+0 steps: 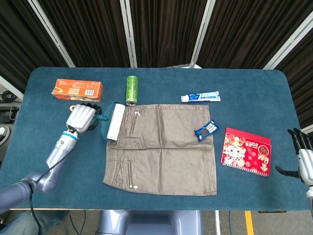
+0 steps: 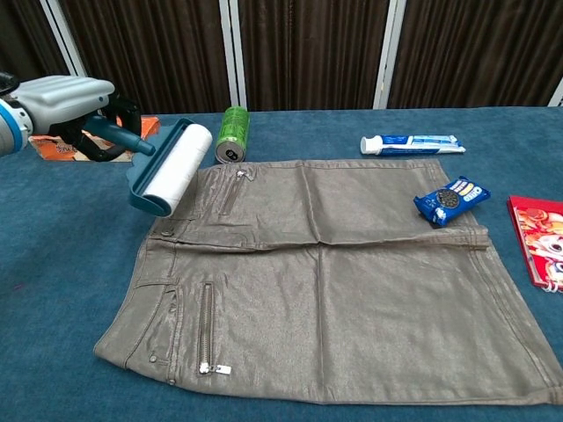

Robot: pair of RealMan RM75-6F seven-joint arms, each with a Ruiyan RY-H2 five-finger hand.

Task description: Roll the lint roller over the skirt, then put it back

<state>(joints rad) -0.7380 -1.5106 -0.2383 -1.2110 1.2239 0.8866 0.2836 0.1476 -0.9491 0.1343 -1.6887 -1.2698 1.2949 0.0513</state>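
My left hand [image 1: 82, 117] [image 2: 63, 99] grips the teal handle of the lint roller [image 1: 113, 122] [image 2: 172, 168]. Its white roll hangs lifted over the top left corner of the grey-brown skirt [image 1: 161, 148] [image 2: 334, 272], which lies flat mid-table. In the chest view the roller is clearly off the cloth. My right hand [image 1: 303, 155] shows only at the far right edge of the head view, fingers spread and holding nothing.
An orange box [image 1: 78, 90] and a green can [image 1: 132, 89] lie behind the skirt's left side. A toothpaste tube [image 1: 200, 98] lies behind its right. A blue cookie packet [image 1: 206, 129] rests on the skirt's right edge, a red booklet [image 1: 246, 151] beside it.
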